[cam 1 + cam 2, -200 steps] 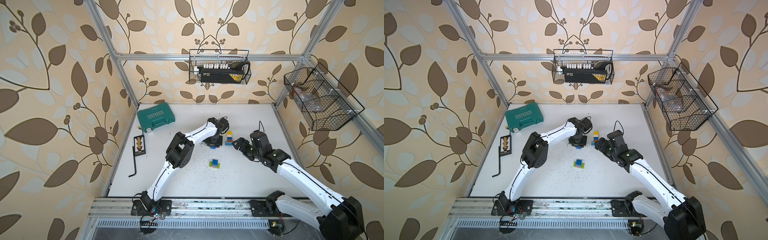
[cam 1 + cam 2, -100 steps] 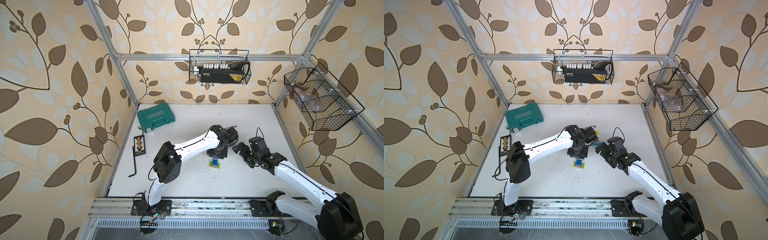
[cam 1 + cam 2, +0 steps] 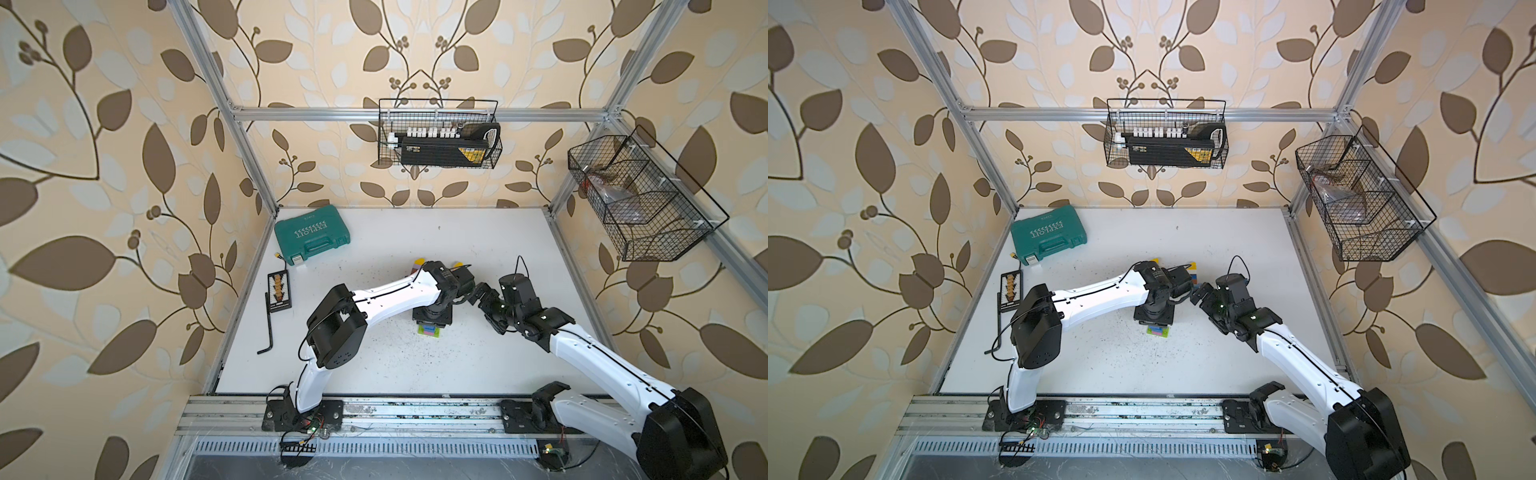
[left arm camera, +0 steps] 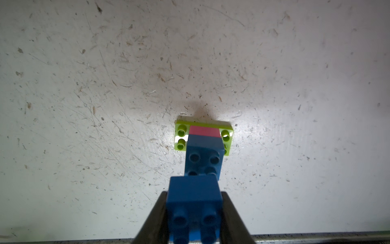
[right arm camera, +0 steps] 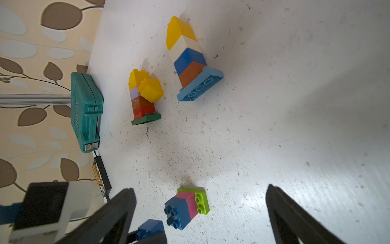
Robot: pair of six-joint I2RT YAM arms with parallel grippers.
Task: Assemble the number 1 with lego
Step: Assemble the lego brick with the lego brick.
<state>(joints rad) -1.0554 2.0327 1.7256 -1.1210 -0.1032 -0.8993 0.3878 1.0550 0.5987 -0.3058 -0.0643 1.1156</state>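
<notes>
On the white table stands a small lego stack (image 4: 203, 137) (image 5: 185, 207): a lime plate, a pink brick, then a blue brick with its studs up. It peeks out under my left wrist in both top views (image 3: 430, 331) (image 3: 1158, 331). My left gripper (image 4: 194, 211) (image 3: 432, 318) is shut on a second blue brick (image 4: 194, 194) (image 5: 150, 229), held close beside the stack's top and apart from it. My right gripper (image 5: 199, 188) (image 3: 482, 293) is open wide and empty, facing the stack from the right.
Two taller lego towers stand farther back: yellow, white, blue and brown on a light-blue plate (image 5: 187, 55), and yellow, lilac, brown and red on a dark-green plate (image 5: 143, 99). A teal tool case (image 3: 311, 235), a bit holder (image 3: 279, 291) and a hex key (image 3: 268, 324) lie at the left.
My left arm has swung from the far towers toward the front, carrying the blue brick to the lime-pink-blue stack. The right gripper has opened a little wider and shifted slightly.
</notes>
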